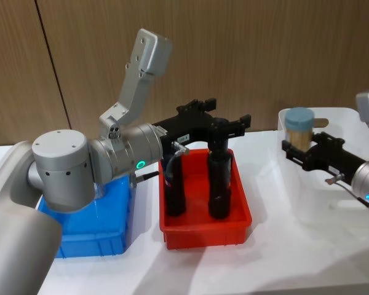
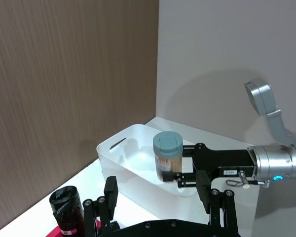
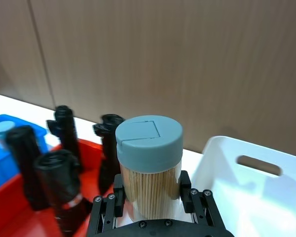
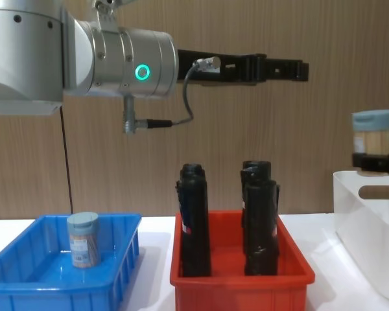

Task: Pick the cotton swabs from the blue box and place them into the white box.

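Cotton swabs (image 4: pixel 83 240), nearest: one jar stands upright in the blue box (image 4: pixel 52 295), yet to be fetched.
Red bin (image 4: pixel 240 291), middle: black rolls (image 4: pixel 194 220) stand inside; none of my business.
Left gripper (image 1: pixel 220 114): high above the red bin, fingers spread, empty.
Right gripper (image 1: pixel 301 146), farthest: clamped on the held jar (image 1: pixel 299 126), upright over the white box (image 4: pixel 366 227), near its left rim.
My step: I'd carry it inward past the rim, lower it close to the floor, then let go, so it neither topples nor bounces.

Bright even light, soft shadow on white wall (image 2: pixel 207 94), black rolls (image 3: pixel 59 190) blurred, perhaps defocused
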